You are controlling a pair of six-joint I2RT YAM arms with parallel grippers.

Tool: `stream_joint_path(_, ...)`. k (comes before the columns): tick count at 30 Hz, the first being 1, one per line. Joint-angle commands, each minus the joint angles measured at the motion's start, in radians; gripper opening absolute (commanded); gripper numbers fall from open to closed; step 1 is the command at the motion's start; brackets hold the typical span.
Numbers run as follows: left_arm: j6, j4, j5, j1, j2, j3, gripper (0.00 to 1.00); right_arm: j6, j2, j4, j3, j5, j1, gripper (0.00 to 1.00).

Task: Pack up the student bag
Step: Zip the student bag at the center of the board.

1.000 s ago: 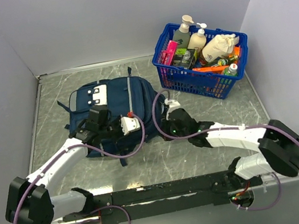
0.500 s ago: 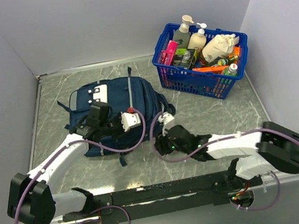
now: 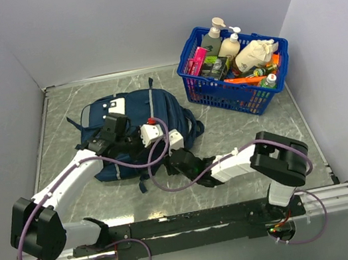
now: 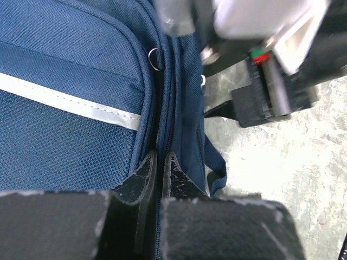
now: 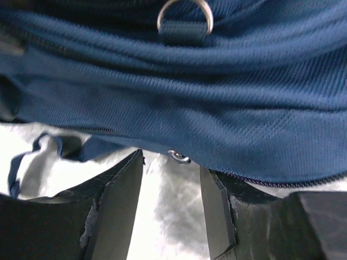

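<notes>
At the near right corner of the student bag [image 3: 129, 107], the right pincer [image 5: 171, 157] stands roughly half open. Its fingers are apart over bare table [image 3: 227, 127], with the bag's lower seam and a small metal zip pull [image 5: 178, 157] just at the gap, and nothing is grasped. A second ago that arm stretched in from the right, its pincer beside the bag's right flank; since then the elbow has folded in and the wrist has slid left and nearer. Over the bag, the left pincer [image 4: 160, 160] is clenched, tips together on the zip seam beside a grey strip [image 4: 70, 103] — whether it nips fabric I cannot tell. The bag lies flat, left of centre. Far right sits a blue basket [image 3: 222, 98] — print on its bottles and packets is too small to read.
</notes>
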Motion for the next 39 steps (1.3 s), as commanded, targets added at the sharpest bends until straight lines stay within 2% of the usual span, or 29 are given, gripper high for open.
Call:
stream_joint_path(1, -0.025, -0.023, 0.003, 0.005, -0.026, 0.050, 0.01, -0.031, 0.055, 0.052, 0.079, 0.106, 0.007, 0.50)
stream_joint_path(3, -0.023, -0.026, 0.007, 0.005, -0.026, 0.053, 0.01, -0.030, 0.068, 0.064, 0.077, 0.107, 0.007, 0.46)
stream_joint_path(6, -0.022, -0.028, 0.004, 0.003, -0.026, 0.047, 0.01, -0.033, 0.045, 0.052, 0.064, 0.104, 0.012, 0.26)
stream_joint_path(7, -0.022, -0.028, 0.004, 0.006, -0.024, 0.045, 0.01, -0.031, 0.017, 0.042, 0.059, 0.110, 0.016, 0.15)
stream_joint_path(9, -0.020, -0.028, 0.004, 0.006, -0.022, 0.042, 0.01, -0.025, -0.018, 0.019, 0.035, 0.123, 0.027, 0.02)
stream_joint_path(10, -0.019, -0.028, 0.003, 0.005, -0.024, 0.042, 0.01, -0.024, -0.056, -0.007, 0.022, 0.126, 0.032, 0.00)
stream_joint_path(17, -0.005, -0.023, -0.008, 0.006, -0.032, 0.027, 0.01, 0.039, -0.214, -0.114, -0.114, 0.120, 0.044, 0.00)
stream_joint_path(26, 0.034, -0.038, -0.010, 0.005, -0.045, -0.016, 0.01, 0.067, -0.349, -0.252, -0.169, 0.139, 0.026, 0.00)
stream_joint_path(34, 0.051, -0.068, 0.013, 0.006, -0.065, -0.040, 0.01, 0.124, -0.493, -0.304, -0.225, 0.040, -0.129, 0.00)
stream_joint_path(39, 0.070, -0.092, 0.035, 0.006, -0.078, -0.037, 0.01, 0.121, -0.488, -0.336, -0.197, 0.061, -0.178, 0.00)
